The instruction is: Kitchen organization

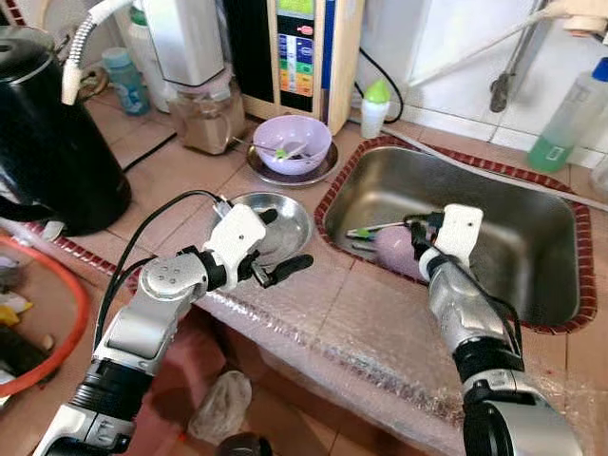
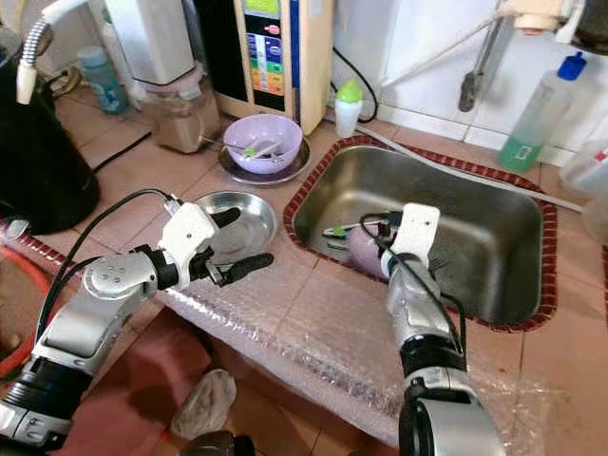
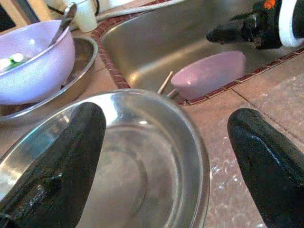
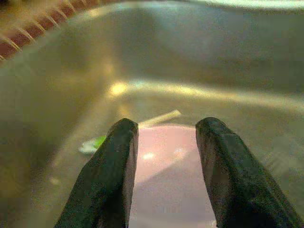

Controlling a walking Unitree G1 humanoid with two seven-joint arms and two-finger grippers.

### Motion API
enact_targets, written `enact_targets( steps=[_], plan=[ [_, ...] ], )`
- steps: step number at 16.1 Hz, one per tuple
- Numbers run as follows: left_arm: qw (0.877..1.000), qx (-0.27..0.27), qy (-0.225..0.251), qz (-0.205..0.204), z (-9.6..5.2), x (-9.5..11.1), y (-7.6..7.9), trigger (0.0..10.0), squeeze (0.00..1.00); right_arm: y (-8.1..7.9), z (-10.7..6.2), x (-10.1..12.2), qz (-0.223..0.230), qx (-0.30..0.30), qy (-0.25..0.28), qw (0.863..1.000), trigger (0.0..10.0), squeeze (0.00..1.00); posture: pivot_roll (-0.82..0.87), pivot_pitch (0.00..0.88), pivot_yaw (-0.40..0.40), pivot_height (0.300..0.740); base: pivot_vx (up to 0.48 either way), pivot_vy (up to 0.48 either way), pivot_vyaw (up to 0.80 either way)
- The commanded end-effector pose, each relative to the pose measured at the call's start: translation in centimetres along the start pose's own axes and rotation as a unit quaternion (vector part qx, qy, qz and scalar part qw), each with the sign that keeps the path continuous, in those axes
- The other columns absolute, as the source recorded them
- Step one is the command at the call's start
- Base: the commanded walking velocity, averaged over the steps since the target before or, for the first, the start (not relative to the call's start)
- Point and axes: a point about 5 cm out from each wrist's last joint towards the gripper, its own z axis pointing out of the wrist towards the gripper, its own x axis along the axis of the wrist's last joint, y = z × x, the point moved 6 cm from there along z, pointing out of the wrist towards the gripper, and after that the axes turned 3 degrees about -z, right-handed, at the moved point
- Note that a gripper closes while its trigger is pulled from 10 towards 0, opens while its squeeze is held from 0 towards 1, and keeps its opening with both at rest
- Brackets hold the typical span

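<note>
An empty steel plate (image 1: 300,205) lies on the tiled counter just left of the sink (image 1: 513,223). My left gripper (image 1: 286,239) hovers open over the plate's near rim (image 3: 142,156), one finger on each side. Down in the sink a pink bowl (image 1: 394,253) rests at the left end beside a green-tipped utensil (image 1: 366,231). My right gripper (image 1: 419,231) reaches into the sink right over that bowl (image 4: 166,161), fingers (image 4: 118,161) apart and open. Whether they touch the bowl is unclear.
Behind the plate, a purple bowl (image 1: 294,142) with a spoon sits on another steel plate. A black kettle (image 1: 47,142) stands far left, a blender jar (image 1: 209,114) and water purifier (image 1: 299,57) at the back. A soap bottle (image 1: 570,119) is right of the tap.
</note>
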Motion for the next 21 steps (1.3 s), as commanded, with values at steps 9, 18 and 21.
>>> enact_targets(
  steps=[9,18,21],
  plan=[
    [0.975,0.207,0.041,-0.076,-2.0,0.6,-6.6,10.0,1.00,-5.2,-2.0,4.2,0.019,0.145,0.121,0.982,10.0,1.00,0.02,0.000,0.019,0.740,0.000,0.000,0.00],
    [0.924,0.290,-0.017,-0.249,-3.8,-4.4,-8.5,10.0,0.00,-10.5,-7.3,3.8,-0.068,0.339,0.139,0.928,10.0,0.00,0.02,0.000,0.009,0.740,0.000,0.000,0.00],
    [0.923,0.251,-0.012,-0.291,-2.8,-4.2,-7.3,5.6,0.00,-11.5,-9.0,3.6,-0.084,0.410,0.125,0.899,10.0,0.00,0.01,0.000,0.014,0.740,0.000,0.000,0.00]
  ],
)
